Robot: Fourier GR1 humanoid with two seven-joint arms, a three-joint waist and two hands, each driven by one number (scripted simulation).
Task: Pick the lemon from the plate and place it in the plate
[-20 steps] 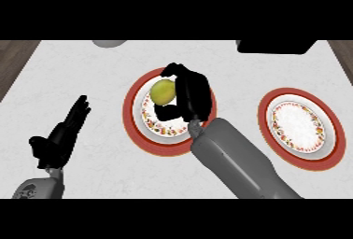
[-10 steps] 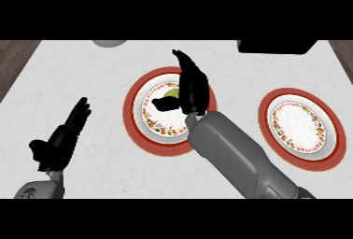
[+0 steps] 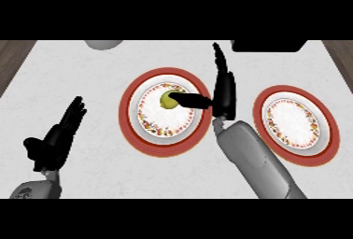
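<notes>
Drawing back from the lemon [image 3: 166,99] just released on the left plate [image 3: 128,108] with the right hand [image 3: 225,95] open, fingers straight, thumb tip touching the fruit, gripping nothing. Likely the place step is done: next, backing the right hand farther away. Resting the open left hand [image 3: 55,140] lower left.

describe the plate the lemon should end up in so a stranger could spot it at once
On the white counter lie two red-rimmed plates side by side, with the right hand between them. The target plate is the one at the view's left. It carries the lemon, while its twin at the right holds nothing.
</notes>
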